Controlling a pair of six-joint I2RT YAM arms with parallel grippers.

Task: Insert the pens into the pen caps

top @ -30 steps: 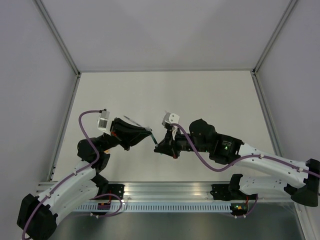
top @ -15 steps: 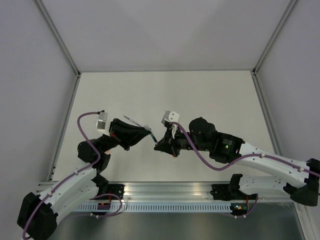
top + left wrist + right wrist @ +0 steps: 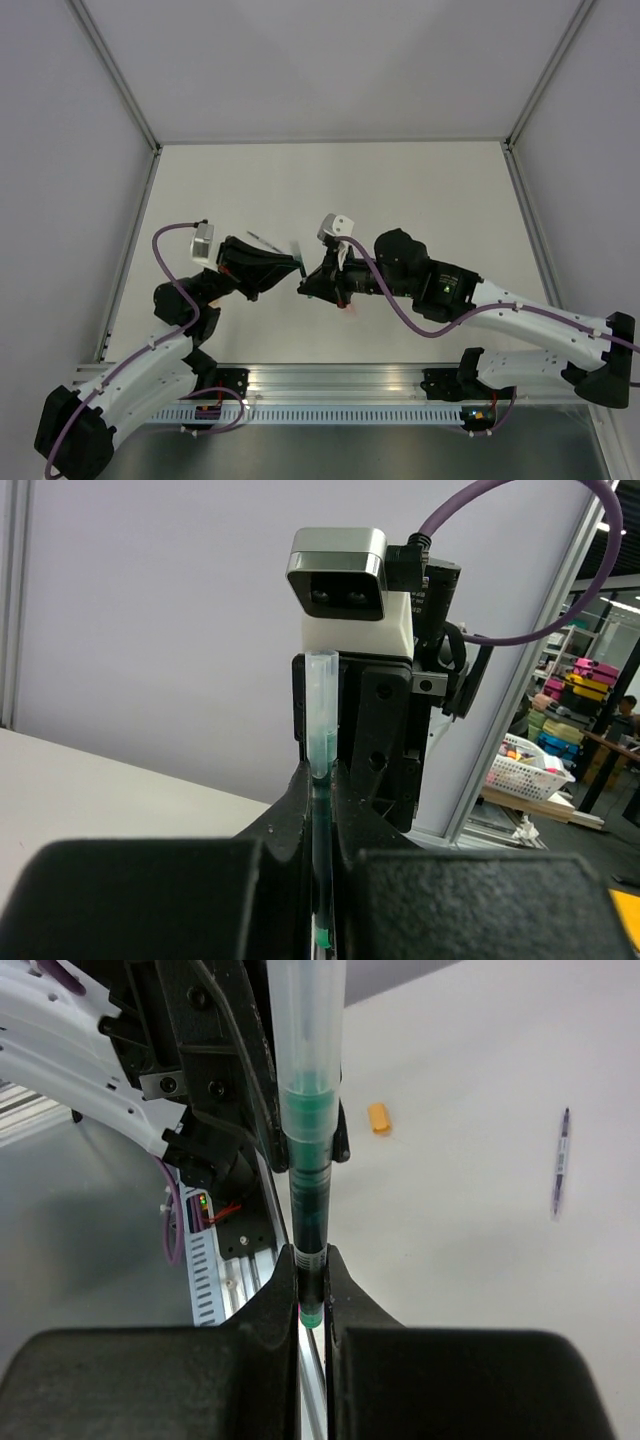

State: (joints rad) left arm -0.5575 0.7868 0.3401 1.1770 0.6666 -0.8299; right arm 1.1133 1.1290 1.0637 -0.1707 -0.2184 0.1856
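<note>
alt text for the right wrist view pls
The right pincer, shut on a green pen, holds it straight up the middle of the picture, its clear far end in front of the black left arm. On the pale table behind lie an orange cap and a thin pen, apart.

Observed white-and-black left arm [image 3: 150, 362] folded up from its base, wrist turned rightward. Noted white-and-black right arm [image 3: 530, 320] stretched leftward across centre, wrist low. Found black left gripper [image 3: 297, 264] and black right gripper [image 3: 307, 290] meeting tip to tip, facing each other. Recorded fingers [image 3: 290, 805] of each pinched to a narrow slit.
</note>
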